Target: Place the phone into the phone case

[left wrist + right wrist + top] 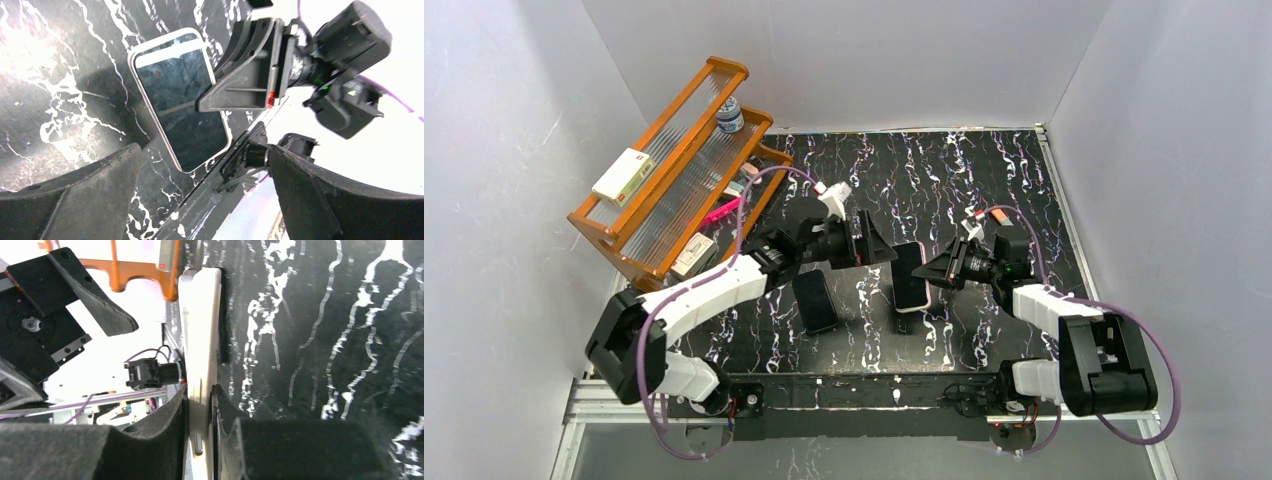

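The phone case (131, 59), a cream-white shell, is held up off the table with the black phone (185, 110) lying in it. A pale strip shows at the case's far end. My right gripper (200, 410) is shut on the long edge of the case (200, 315), its pads on either face. In the top view the phone (910, 272) stands between both grippers, with the right gripper (939, 268) at its right edge. My left gripper (876, 250) is open and empty just left of it, its fingers (75, 195) spread wide and not touching.
A black slab (816, 300) lies on the marbled table (984, 180) below the left gripper. An orange rack (674, 190) stands at the back left with a bottle (730, 115) and a box (624, 175). White walls close in both sides.
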Available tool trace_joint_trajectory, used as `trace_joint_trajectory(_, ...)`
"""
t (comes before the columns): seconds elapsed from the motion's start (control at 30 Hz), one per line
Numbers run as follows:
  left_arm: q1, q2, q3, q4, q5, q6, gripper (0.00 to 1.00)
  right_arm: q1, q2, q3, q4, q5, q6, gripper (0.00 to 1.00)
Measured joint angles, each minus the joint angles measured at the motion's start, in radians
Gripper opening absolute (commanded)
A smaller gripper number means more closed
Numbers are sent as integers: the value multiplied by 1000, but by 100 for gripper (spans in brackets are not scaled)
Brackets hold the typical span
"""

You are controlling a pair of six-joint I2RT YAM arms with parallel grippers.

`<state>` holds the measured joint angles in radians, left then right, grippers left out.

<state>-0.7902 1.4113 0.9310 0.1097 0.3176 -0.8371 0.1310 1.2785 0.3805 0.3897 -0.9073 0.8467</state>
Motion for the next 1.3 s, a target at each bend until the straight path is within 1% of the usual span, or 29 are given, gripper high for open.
trace_joint_trajectory(0.07,22,-55,5,-18,-2,-1,98,0,-29,0,35,-17,54,1)
trace_joint_trajectory(0.2,42,-108,5,-41,5,-17,98,0,-82,0,140,-45,178,1)
trace_joint_trajectory(0.33,49,-118,-11,-27,32,-57,89,0,-126,-3,278,-71,307,1)
trace_joint_trajectory(0.43,50,-118,-49,43,75,-114,84,0,-154,-18,415,-74,421,1)
trace_joint_trajectory(0.53,51,-119,-100,148,119,-193,78,0,-172,-43,539,-72,534,1)
trace_joint_trajectory(0.73,51,-118,-159,345,179,-329,70,0,-175,-52,687,-60,691,1)
trace_joint_trajectory(0.8,51,-117,-159,398,192,-358,67,0,-180,-52,718,-56,725,1)
trace_joint_trajectory(0.9,50,-112,-159,483,205,-404,59,0,-185,-52,751,-48,761,1)
trace_joint_trajectory(1.07,35,-74,-159,583,212,-457,55,3,-186,-52,777,-32,800,1)
trace_joint_trajectory(1.17,8,-41,-159,603,212,-473,51,7,-186,-52,793,-24,811,1)
trace_joint_trajectory(1.2,-2,-33,-159,605,212,-475,48,8,-186,-52,796,-22,816,1)
trace_joint_trajectory(1.3,-22,-22,-159,608,211,-483,33,10,-186,-62,804,-15,825,1)
